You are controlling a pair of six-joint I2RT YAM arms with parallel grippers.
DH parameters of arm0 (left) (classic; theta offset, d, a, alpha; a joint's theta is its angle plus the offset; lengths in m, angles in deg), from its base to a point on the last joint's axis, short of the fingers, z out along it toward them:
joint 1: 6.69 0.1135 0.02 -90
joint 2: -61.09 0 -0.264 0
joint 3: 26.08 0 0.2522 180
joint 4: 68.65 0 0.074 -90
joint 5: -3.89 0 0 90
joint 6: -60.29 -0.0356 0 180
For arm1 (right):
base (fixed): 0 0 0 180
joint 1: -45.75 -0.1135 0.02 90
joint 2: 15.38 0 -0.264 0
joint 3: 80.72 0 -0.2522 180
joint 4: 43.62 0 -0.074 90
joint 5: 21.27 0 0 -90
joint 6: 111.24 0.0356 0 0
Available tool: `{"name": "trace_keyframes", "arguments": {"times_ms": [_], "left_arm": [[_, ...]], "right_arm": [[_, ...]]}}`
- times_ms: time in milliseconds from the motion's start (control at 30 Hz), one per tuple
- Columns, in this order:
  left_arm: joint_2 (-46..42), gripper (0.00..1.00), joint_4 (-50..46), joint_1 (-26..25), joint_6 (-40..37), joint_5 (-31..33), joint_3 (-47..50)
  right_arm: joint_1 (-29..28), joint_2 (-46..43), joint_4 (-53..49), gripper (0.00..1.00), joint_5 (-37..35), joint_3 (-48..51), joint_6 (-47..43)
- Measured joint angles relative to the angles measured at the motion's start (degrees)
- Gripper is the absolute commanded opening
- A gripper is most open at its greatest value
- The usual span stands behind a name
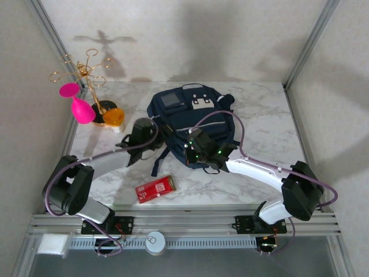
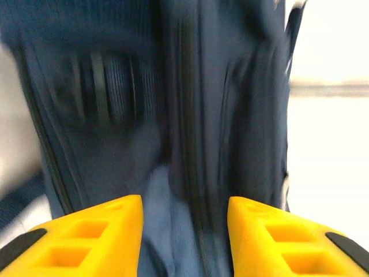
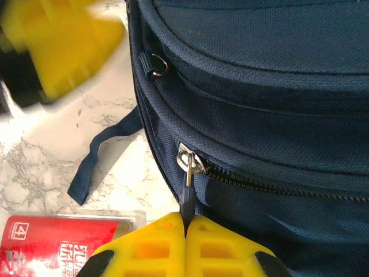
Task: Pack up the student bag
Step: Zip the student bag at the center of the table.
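The navy student bag point(image 1: 190, 112) lies flat mid-table, its grey-white patches toward the far side. My right gripper point(image 3: 185, 224) is shut on the dark zipper pull point(image 3: 187, 193), which hangs from a silver slider point(image 3: 189, 158) on the bag's near side. In the top view the right gripper point(image 1: 194, 153) sits at the bag's near edge. My left gripper point(image 2: 184, 231) is open against the bag's left side point(image 2: 173, 115), with blurred blue fabric between its yellow fingers point(image 2: 104, 231). It is a yellow blur point(image 3: 57, 46) in the right wrist view. A red packet point(image 1: 155, 188) lies in front of the bag.
A loose dark strap point(image 3: 95, 158) trails onto the marble beside the red packet point(image 3: 57, 242). At the back left stand a gold wire stand point(image 1: 86, 72), a pink object point(image 1: 81, 108) and an orange one point(image 1: 113, 117). Metal frame posts border the table.
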Motion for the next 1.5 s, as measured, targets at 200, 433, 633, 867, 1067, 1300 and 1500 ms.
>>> {"name": "trace_keyframes", "arguments": {"times_ms": [200, 433, 633, 867, 1067, 1300, 1500], "left_arm": [[3.78, 0.27, 6.29, -6.67, 9.51, 5.01, 1.05], [4.11, 0.0, 3.41, -9.09, 11.17, 13.92, -1.44], [3.23, 0.0, -0.22, -7.17, 8.9, 15.34, -2.75], [1.92, 0.0, -6.08, 3.28, 0.72, 11.65, -4.39], [0.96, 0.11, -8.96, 7.63, -3.41, 11.8, -7.21], [-1.07, 0.32, -8.59, 5.53, -2.51, 11.78, -4.42], [-3.91, 0.46, -6.95, 3.28, 0.74, 12.0, 0.57]], "right_arm": [[0.02, 1.44, -0.04, 0.0, -0.07, 0.0, -0.2], [0.02, 2.23, -0.63, 0.0, -0.87, 0.02, -0.68], [0.07, 0.74, -2.6, 0.0, -5.33, 1.07, 0.22], [7.17, -7.61, -6.62, 0.0, -11.47, 6.29, 1.84], [4.24, -1.49, -4.04, 0.0, -8.02, 3.26, -1.11], [3.63, 1.31, 0.37, 0.14, -1.16, 0.61, -6.14], [9.51, 1.31, 1.9, 0.36, 4.92, -0.28, -11.02]]}}
